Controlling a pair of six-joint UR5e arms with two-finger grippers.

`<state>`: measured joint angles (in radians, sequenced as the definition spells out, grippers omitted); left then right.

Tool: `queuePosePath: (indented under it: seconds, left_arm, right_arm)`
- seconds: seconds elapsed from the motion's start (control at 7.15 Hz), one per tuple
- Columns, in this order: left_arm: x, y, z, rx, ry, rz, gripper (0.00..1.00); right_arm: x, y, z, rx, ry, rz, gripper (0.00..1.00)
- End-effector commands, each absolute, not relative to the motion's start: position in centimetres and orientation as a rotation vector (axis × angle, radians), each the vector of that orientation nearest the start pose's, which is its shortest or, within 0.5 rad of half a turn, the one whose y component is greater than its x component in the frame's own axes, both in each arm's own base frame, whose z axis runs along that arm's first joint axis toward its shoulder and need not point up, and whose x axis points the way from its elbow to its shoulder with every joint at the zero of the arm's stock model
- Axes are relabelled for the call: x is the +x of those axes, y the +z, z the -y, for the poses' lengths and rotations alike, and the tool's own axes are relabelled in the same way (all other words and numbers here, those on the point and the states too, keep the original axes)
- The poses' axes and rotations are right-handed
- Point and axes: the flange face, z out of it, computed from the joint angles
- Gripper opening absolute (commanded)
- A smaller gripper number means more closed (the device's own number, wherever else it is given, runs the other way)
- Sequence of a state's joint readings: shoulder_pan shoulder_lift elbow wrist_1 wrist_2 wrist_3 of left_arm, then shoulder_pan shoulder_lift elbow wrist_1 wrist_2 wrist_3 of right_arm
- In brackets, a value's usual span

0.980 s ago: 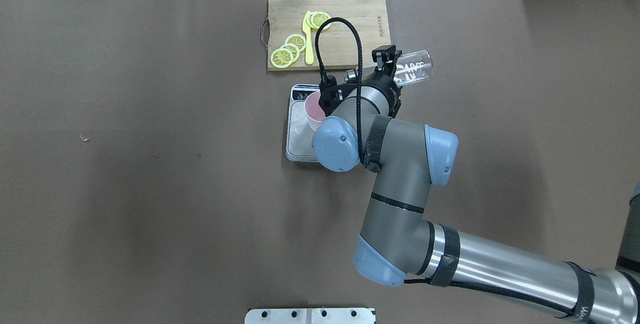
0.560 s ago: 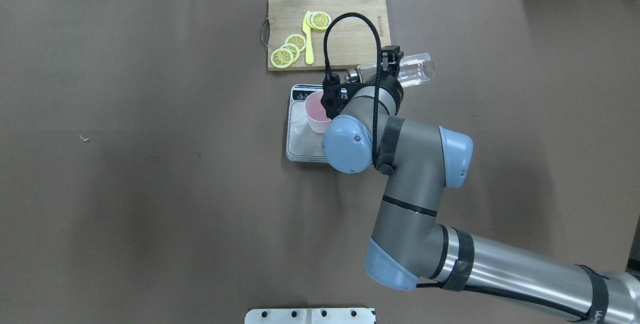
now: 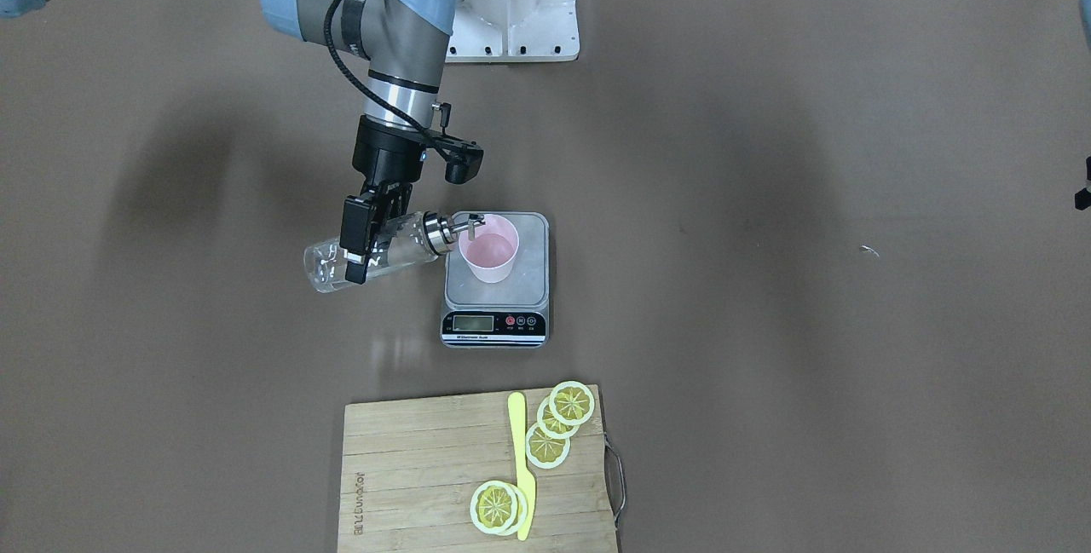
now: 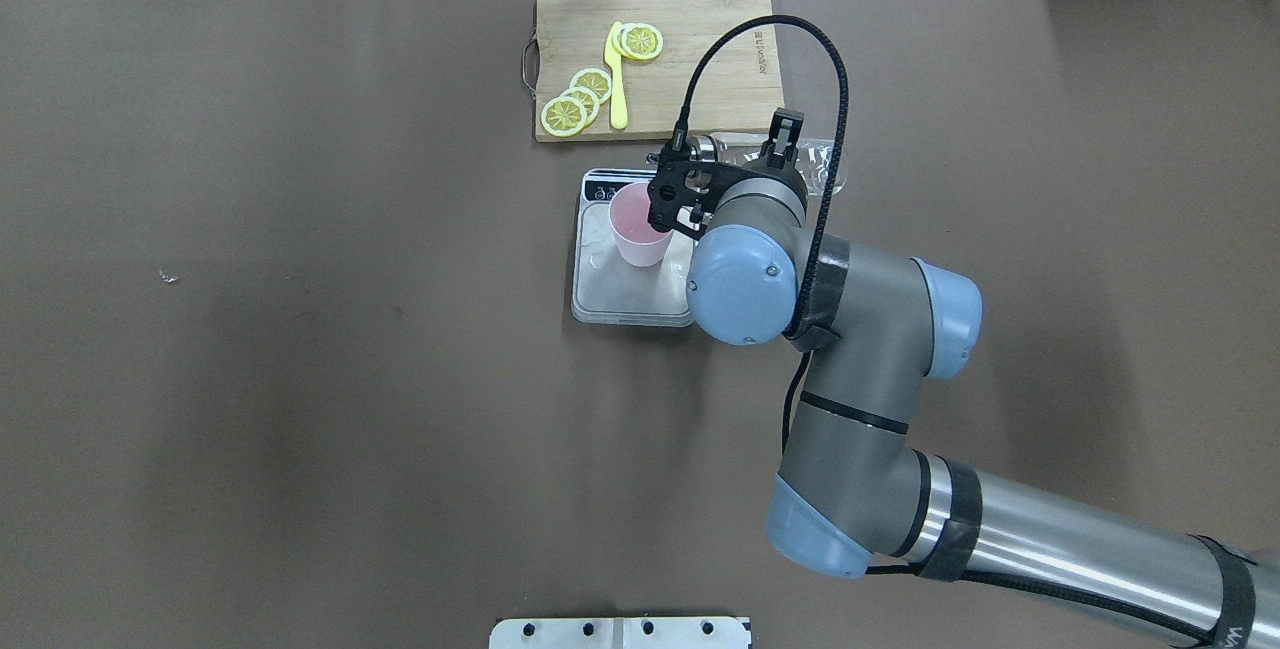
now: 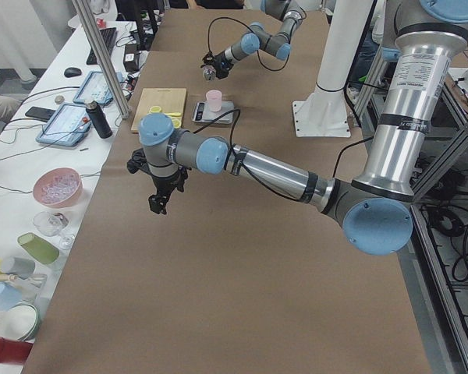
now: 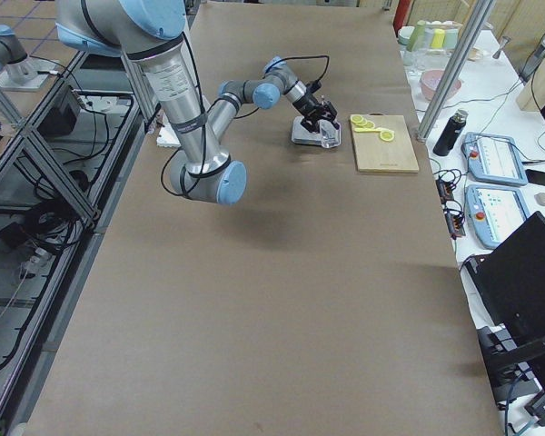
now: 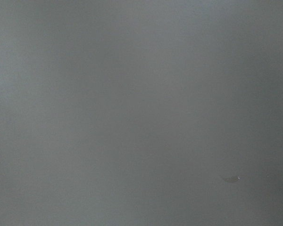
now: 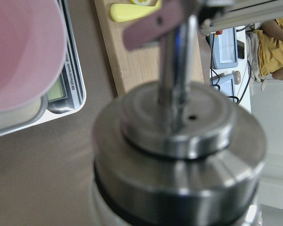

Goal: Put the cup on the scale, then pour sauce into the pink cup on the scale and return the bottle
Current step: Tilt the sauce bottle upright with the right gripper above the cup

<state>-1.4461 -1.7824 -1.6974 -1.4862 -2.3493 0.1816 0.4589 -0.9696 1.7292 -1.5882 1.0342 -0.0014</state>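
As bottle [image 3: 328, 267] lies tilted, R jaws clamp its glass body.

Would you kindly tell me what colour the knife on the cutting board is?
The knife is pale yellow, clearest in the exterior front-facing view.

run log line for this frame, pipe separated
stage: pour | right gripper: shut on bottle, tilted, spout at cup rim | cup: upright on scale | left gripper: away from scale, state unclear
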Motion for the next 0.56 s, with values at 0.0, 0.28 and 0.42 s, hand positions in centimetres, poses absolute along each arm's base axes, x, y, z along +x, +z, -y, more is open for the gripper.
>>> queuePosePath:
  seconds: [0.0, 0.28, 0.42]
  left_arm:
    - [0.6, 48.8, 57.7, 0.276, 0.387, -0.771, 0.97]
    - [0.6, 48.5, 57.8, 0.306, 0.399, -0.769, 0.97]
    - [0.4, 48.7, 57.6, 0.324, 0.402, -0.768, 0.97]
  right_arm:
    - [-48.1, 25.7, 44.8, 0.965, -0.729, 0.148, 0.23]
    - [-43.8, 24.4, 43.6, 0.961, -0.639, 0.289, 0.22]
    - [-42.9, 23.7, 43.1, 0.967, -0.553, 0.39, 0.22]
